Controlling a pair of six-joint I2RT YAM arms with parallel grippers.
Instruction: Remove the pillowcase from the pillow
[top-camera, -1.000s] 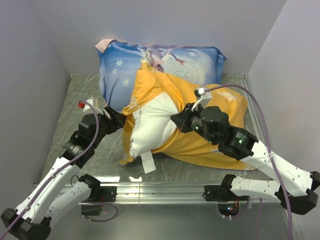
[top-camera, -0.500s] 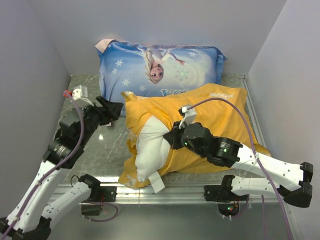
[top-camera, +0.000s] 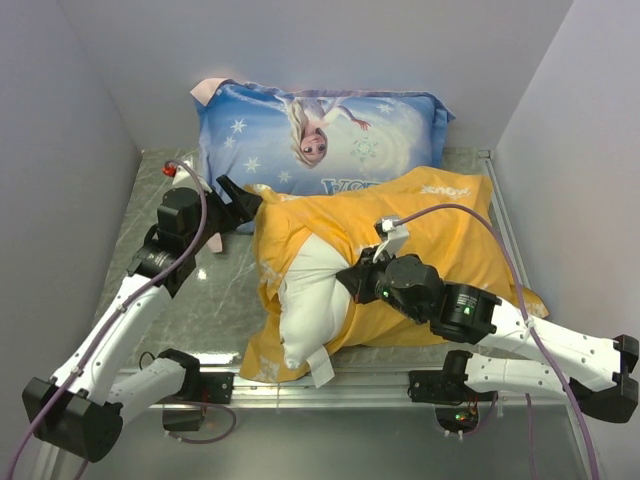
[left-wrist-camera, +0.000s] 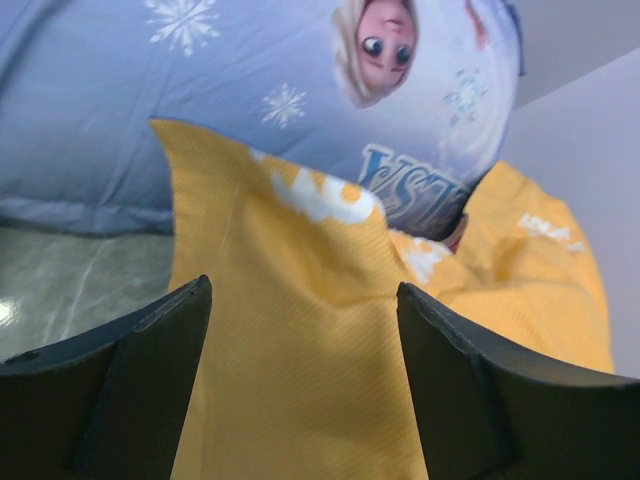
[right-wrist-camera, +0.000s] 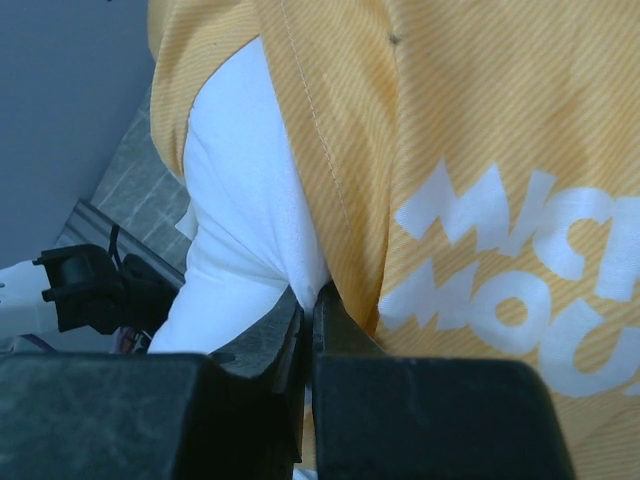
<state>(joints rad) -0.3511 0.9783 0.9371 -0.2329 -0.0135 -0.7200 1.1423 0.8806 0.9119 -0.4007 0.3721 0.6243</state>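
Note:
The yellow-orange pillowcase (top-camera: 440, 235) with white lettering lies across the table's middle, its opening facing left and near. The white pillow (top-camera: 312, 300) bulges out of that opening, its small tag (top-camera: 320, 372) at the near edge. My right gripper (top-camera: 352, 281) is shut on a pinch of the white pillow (right-wrist-camera: 240, 200) fabric, right beside the pillowcase (right-wrist-camera: 470, 150) hem; the fingertips meet at my right gripper (right-wrist-camera: 312, 293). My left gripper (top-camera: 240, 200) stands open at the pillowcase's far-left corner; in its wrist view the left gripper (left-wrist-camera: 302, 290) frames the pillowcase (left-wrist-camera: 300, 330) without gripping it.
A light blue Elsa-print pillow (top-camera: 320, 130) leans against the back wall, touching the pillowcase's far edge. Grey walls close in left, right and behind. A metal rail (top-camera: 360, 380) runs along the near table edge. Bare marbled table (top-camera: 215, 300) shows on the left.
The raised pillowcase corner has dropped, but not flat. My left gripper has opened, pulled away, then come back to the far-left corner. The right gripper moved nearer with the pillow.

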